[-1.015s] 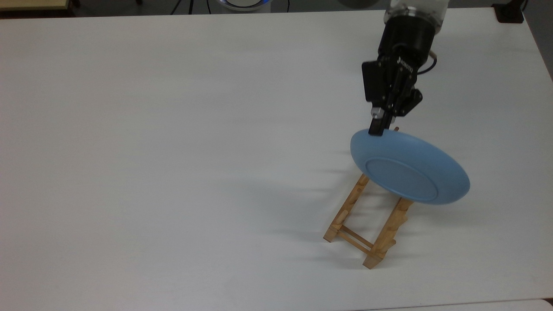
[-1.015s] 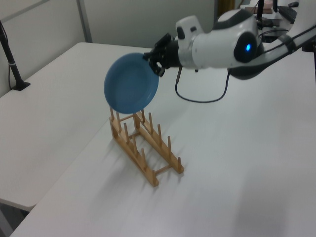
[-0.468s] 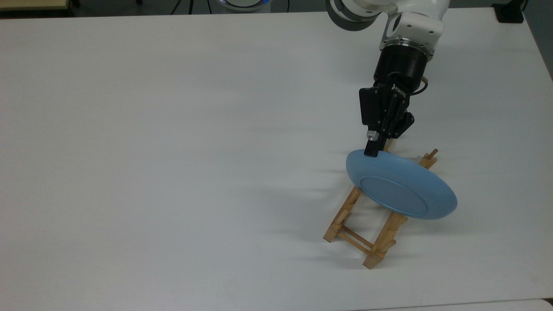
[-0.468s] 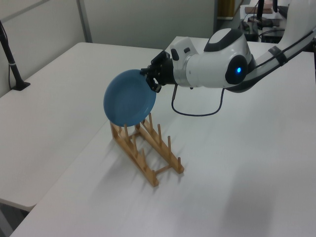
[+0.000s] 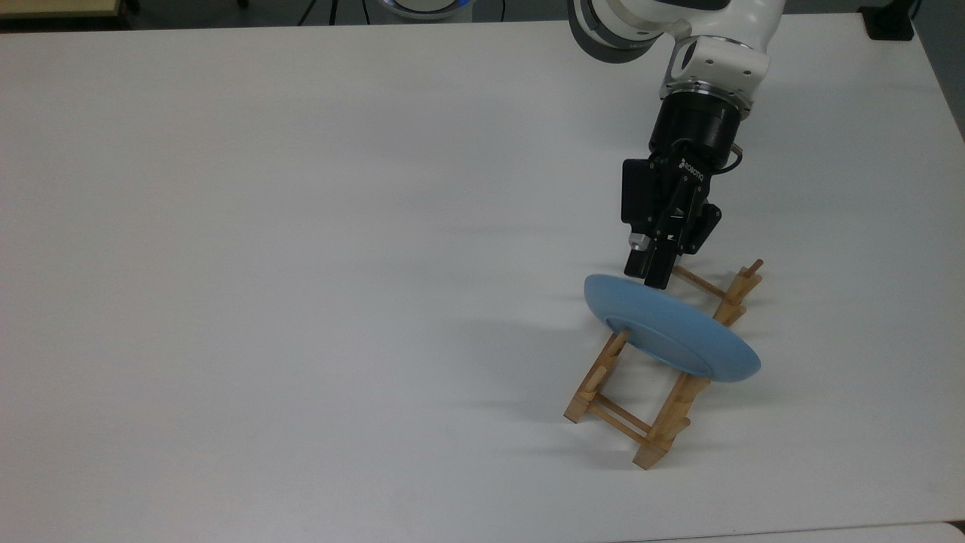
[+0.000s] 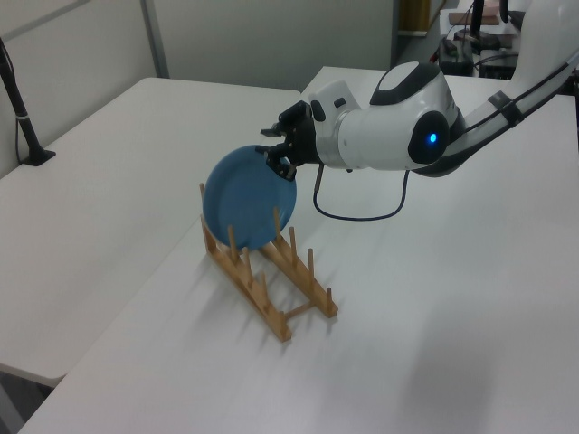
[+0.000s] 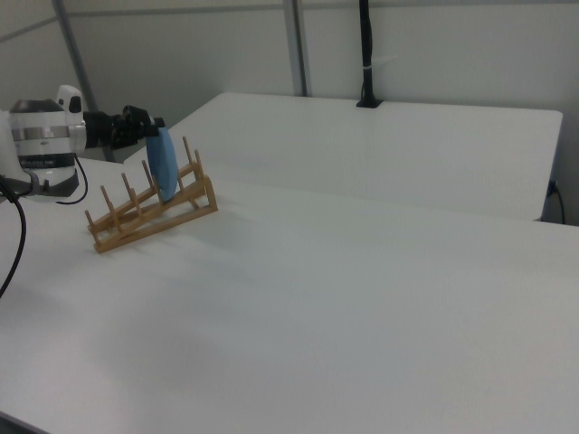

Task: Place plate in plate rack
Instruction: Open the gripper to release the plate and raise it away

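Top view: gripper (image 5: 650,274) releases plate (image 5: 682,339) rim, plate between plate rack (image 5: 663,426) pegs.

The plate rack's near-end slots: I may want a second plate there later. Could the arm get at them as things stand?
Probably yes. The blue plate, just released at its rim by the gripper, stands between pegs partway along the plate rack; the pegs toward the left view's lower right stand bare, with open table around them.
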Robot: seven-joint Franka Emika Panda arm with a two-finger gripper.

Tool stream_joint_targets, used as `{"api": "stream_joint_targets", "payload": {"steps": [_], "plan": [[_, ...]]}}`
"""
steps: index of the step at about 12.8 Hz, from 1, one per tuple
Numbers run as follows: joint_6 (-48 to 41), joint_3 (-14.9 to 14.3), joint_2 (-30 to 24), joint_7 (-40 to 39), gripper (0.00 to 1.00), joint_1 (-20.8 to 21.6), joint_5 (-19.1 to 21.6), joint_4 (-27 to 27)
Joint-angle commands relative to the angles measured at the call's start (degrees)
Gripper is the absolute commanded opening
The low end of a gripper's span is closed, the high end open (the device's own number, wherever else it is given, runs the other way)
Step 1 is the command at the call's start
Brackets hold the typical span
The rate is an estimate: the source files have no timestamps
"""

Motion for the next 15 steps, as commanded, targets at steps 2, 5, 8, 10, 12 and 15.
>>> {"api": "stream_joint_targets", "payload": {"steps": [2,5,8,10,12,15], "plan": [[-3.2,-0.4,0.0,1.7,1.00,1.3,-0.7,1.1],[-3.2,-0.3,-2.8,1.8,1.00,0.8,1.9,1.4],[-2.5,0.3,-7.4,1.2,1.00,0.6,19.2,4.8],[-3.2,0.3,-11.3,0.7,1.00,0.6,30.4,5.3],[-6.2,0.3,-14.2,0.4,1.00,0.1,40.6,5.4],[-17.9,-0.2,-19.9,-10.1,1.00,-1.9,61.4,5.4]]}}
